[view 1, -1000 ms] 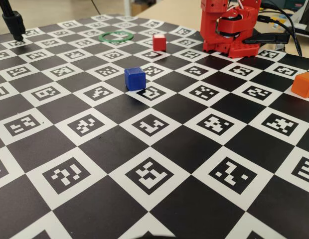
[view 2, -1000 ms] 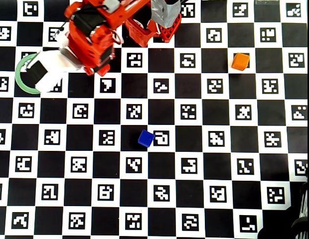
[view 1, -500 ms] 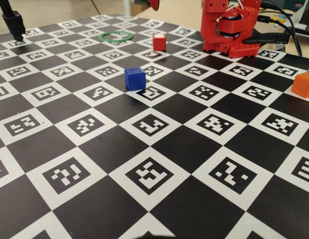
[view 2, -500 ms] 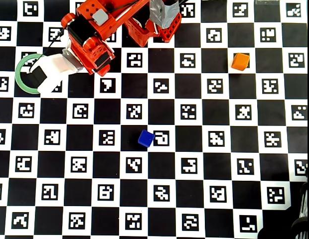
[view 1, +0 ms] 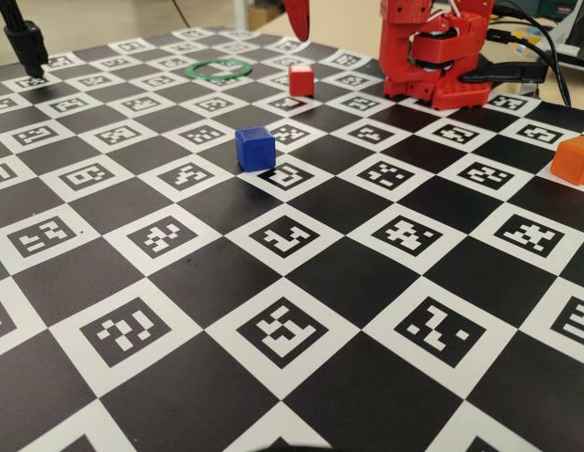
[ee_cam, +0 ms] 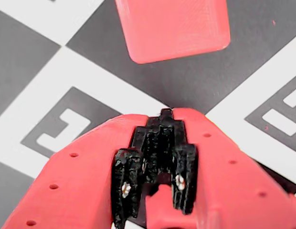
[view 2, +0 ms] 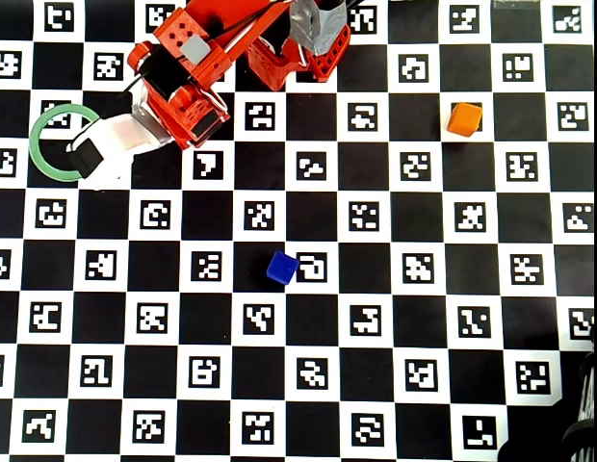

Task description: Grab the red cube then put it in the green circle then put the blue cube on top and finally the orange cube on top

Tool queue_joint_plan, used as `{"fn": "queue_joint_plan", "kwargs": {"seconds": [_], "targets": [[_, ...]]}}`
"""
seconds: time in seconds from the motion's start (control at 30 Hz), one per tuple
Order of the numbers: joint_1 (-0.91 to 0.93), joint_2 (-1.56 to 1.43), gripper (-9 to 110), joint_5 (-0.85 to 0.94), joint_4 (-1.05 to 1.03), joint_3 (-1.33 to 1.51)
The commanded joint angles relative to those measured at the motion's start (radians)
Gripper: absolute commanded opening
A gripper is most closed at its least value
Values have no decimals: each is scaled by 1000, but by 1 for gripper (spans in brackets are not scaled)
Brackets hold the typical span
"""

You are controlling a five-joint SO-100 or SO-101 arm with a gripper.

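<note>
Nothing stacked yet: red cube (view 1: 300, 79) outside green circle (view 1: 218, 68); blue cube (view 1: 255, 148), orange cube (view 1: 574, 158) untouched. Gripper (view 1: 298, 17) above; grip state unclear.

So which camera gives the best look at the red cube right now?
The fixed view: the red cube shows whole, standing on the board, outside the green circle. The wrist view shows mostly its top face, cropped by the frame edge. In the overhead view the arm hides it.
</note>
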State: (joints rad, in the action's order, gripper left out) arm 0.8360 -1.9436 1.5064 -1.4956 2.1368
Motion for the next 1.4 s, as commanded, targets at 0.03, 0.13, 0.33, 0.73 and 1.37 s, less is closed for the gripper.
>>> {"fn": "queue_joint_plan", "kwargs": {"seconds": [0.03, 0.13, 0.33, 0.73, 1.37], "targets": [[-2, -64, -3, 3, 31, -2], [0, -64, 3, -2, 46, 8], [0, -64, 14, -3, 77, 32], [49, -64, 36, 58, 26, -8], [127, -38, 36, 133, 244, 107]]}}
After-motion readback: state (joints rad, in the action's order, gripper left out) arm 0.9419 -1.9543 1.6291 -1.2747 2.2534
